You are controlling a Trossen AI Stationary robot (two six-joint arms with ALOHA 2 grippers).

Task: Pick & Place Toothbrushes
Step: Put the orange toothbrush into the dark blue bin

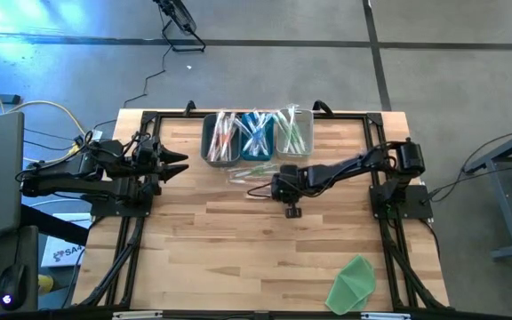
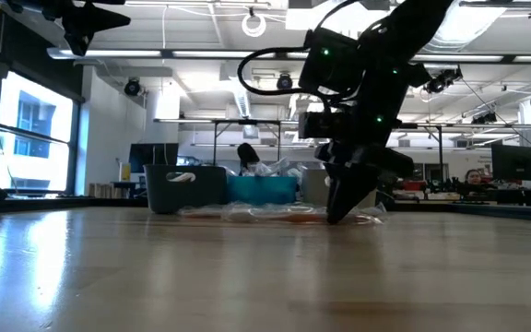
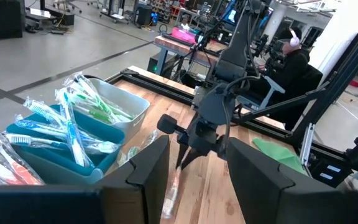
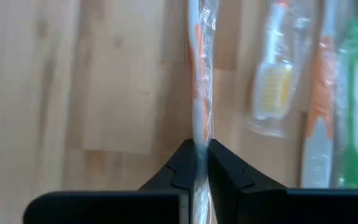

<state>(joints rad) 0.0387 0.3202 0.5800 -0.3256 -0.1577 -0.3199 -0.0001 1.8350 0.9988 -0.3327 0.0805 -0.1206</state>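
My right gripper [image 4: 201,163] is down on the table [image 1: 238,258], pinched tight on an orange toothbrush [image 4: 199,74] in its clear wrapper, just in front of the three bins [image 1: 256,147] at the far edge. A few more wrapped toothbrushes [image 4: 303,93] lie loose beside it; the rest stand sorted in the bins. My left gripper [image 1: 180,164] waits over the left edge, fingers apart and empty. My worry is the wrapper: I may hold only slick film, so the brush could slide out or swing as I lift, nudging its neighbours.
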